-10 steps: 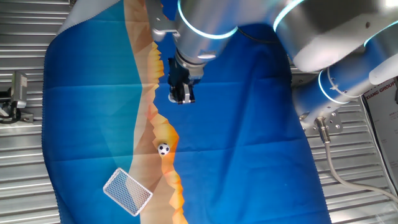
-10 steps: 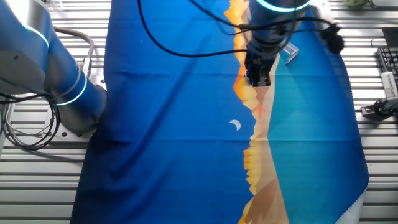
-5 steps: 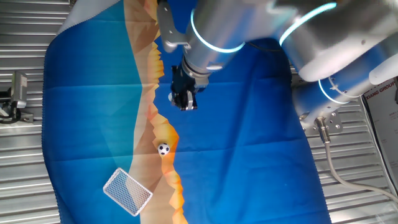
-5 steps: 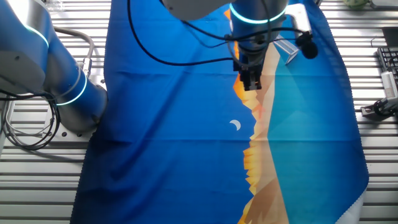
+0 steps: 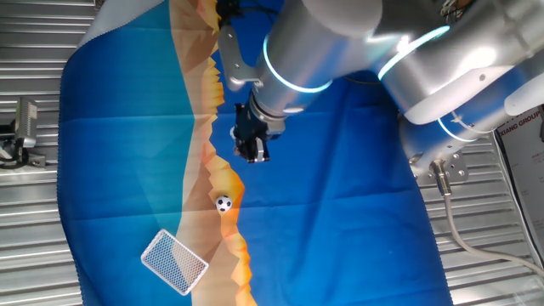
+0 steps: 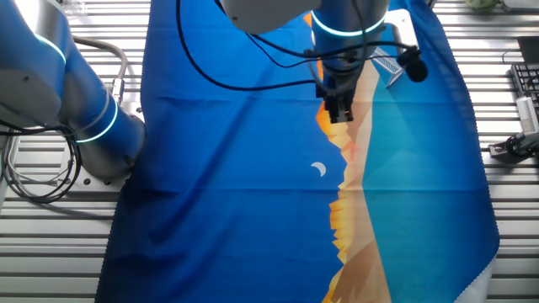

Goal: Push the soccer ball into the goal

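End effector (image 5: 252,153) empty, opening unclear, above soccer ball (image 5: 223,203); goal (image 5: 173,261) near cloth edge

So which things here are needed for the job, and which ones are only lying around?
For the job:
ball
goal
end effector

Just lying about:
printed cloth
metal clamp at the table edge
keyboard corner

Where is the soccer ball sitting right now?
In one fixed view the soccer ball lies on the orange band of the blue cloth, below the tool and above-right of the goal, touching neither. The other fixed view does not show it.
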